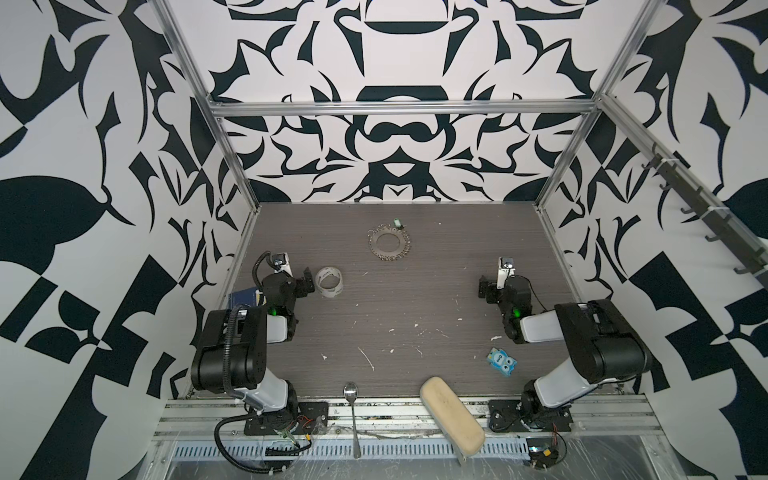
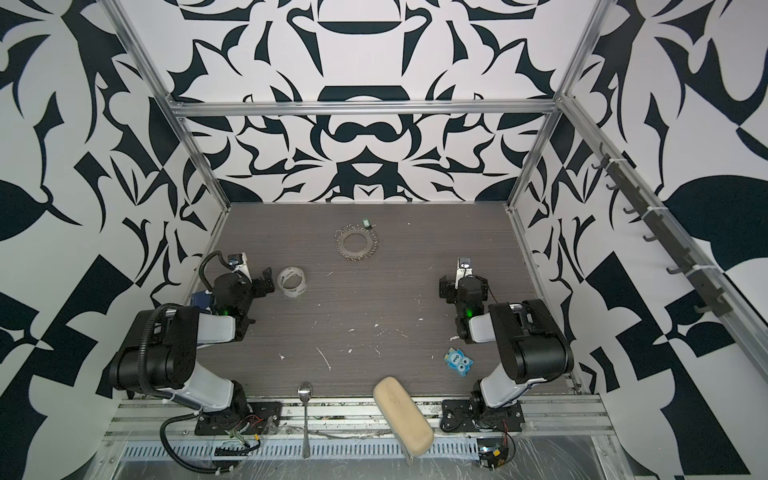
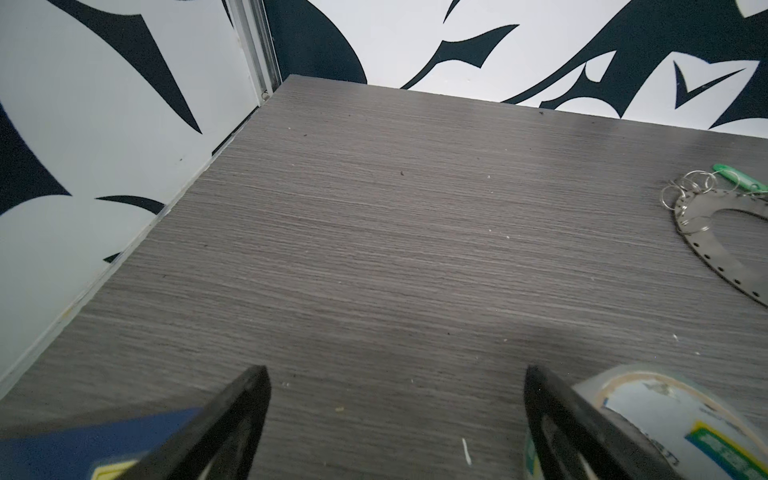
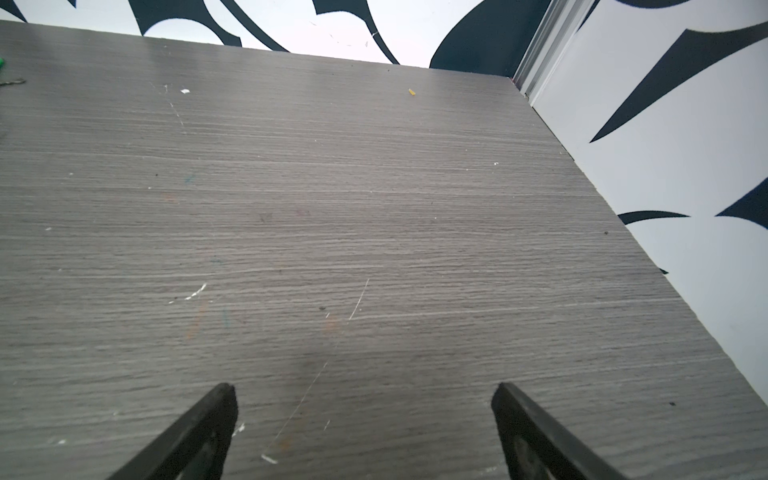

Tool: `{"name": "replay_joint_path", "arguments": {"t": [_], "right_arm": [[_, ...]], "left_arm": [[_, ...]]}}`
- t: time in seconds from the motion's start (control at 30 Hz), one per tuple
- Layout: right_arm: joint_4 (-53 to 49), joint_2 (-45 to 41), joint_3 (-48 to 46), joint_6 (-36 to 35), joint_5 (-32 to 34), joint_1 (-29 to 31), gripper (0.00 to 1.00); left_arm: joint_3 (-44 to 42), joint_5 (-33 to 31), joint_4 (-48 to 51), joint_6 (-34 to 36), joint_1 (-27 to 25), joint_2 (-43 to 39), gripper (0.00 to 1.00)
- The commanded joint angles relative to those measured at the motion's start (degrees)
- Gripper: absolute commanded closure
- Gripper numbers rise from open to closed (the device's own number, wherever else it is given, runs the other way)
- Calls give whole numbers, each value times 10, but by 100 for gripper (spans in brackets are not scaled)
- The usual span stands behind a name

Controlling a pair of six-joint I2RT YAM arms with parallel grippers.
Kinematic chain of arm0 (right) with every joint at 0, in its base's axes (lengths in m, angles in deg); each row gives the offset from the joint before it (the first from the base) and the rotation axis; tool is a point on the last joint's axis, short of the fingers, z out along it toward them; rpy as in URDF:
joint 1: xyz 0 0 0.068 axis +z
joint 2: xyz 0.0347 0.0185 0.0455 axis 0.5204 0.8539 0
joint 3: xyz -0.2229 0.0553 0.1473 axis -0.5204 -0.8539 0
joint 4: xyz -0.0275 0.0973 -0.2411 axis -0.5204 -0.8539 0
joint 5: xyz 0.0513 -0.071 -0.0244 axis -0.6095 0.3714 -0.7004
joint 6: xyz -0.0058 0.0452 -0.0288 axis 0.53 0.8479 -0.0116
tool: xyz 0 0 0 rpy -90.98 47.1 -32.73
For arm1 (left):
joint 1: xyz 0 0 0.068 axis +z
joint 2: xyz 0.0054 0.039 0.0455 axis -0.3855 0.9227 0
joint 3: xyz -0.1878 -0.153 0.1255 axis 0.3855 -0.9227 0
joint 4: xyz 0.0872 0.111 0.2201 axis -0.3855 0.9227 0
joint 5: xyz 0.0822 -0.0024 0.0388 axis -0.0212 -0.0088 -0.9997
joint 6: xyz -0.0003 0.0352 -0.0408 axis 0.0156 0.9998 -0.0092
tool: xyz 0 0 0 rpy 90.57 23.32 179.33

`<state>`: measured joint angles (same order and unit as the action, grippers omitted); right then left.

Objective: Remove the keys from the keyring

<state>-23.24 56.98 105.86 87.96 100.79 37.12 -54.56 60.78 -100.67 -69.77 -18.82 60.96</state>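
Spoon (image 1: 353, 419) rests at the counter (image 1: 395, 316) edge, well in front of the tape roll (image 1: 328, 282) | your left claw (image 3: 397, 374), beside that roll, and right claw (image 4: 363, 390) both gape empty | keyring (image 1: 389, 246) lies beyond the roll, green key (image 1: 398, 224) at its far rim | left claw looks marginally nearer.
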Motion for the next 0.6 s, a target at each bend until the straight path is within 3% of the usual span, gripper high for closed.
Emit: {"name": "replay_joint_path", "arguments": {"t": [0.0,0.17,0.27,0.37,0.47,0.57], "right_arm": [[10,-16,11,-6,0,1,0],[15,-18,10,-6,-1,1,0],[-22,-69,10,4,12,4,0],[-253,-184,71,51,36,4,0],[-415,-232,137,103,20,4,0],[-513,-238,189,146,-59,4,0]], "left_arm": [[6,4,-8,-8,2,1,0],[0,-24,-10,-15,-2,-23,1],[33,-62,105,-11,-21,-98,0],[142,-73,336,-49,-39,-149,0],[271,-59,527,-118,-63,-134,1],[360,-57,608,-151,-124,-93,0]]}}
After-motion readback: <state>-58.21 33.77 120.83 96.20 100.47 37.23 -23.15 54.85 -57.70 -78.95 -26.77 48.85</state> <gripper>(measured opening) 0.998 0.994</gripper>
